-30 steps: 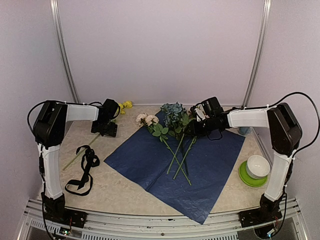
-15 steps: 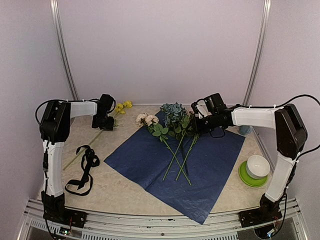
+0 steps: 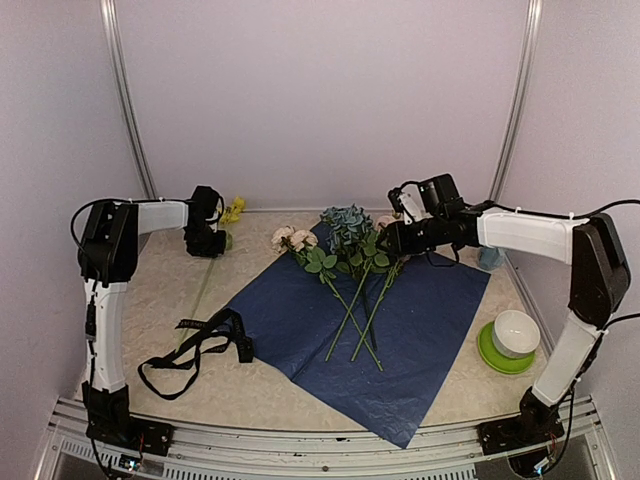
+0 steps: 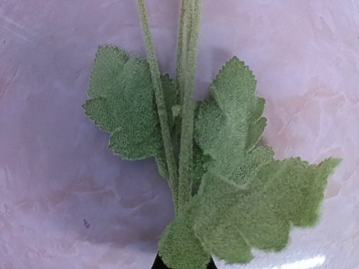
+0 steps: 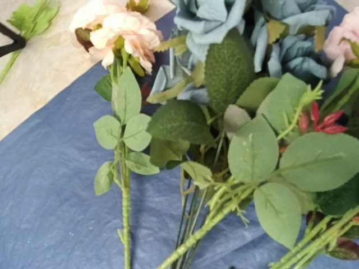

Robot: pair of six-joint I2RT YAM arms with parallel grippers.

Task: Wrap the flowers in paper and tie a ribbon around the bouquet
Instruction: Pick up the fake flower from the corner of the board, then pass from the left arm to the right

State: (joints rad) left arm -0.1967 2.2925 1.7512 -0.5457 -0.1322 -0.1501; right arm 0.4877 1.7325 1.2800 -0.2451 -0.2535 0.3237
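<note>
Flowers (image 3: pixel 352 250): blooms far, stems nr.

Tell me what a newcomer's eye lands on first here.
The dark blue paper spread across the middle of the table, with the flowers lying on it, blooms toward the far edge. At far left, the left gripper is closed on a yellow flower; the black ribbon lies loose at near left.

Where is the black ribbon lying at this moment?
In the top external view, the ribbon lies loose on the table at the near left, one end at the left corner of the paper.
</note>
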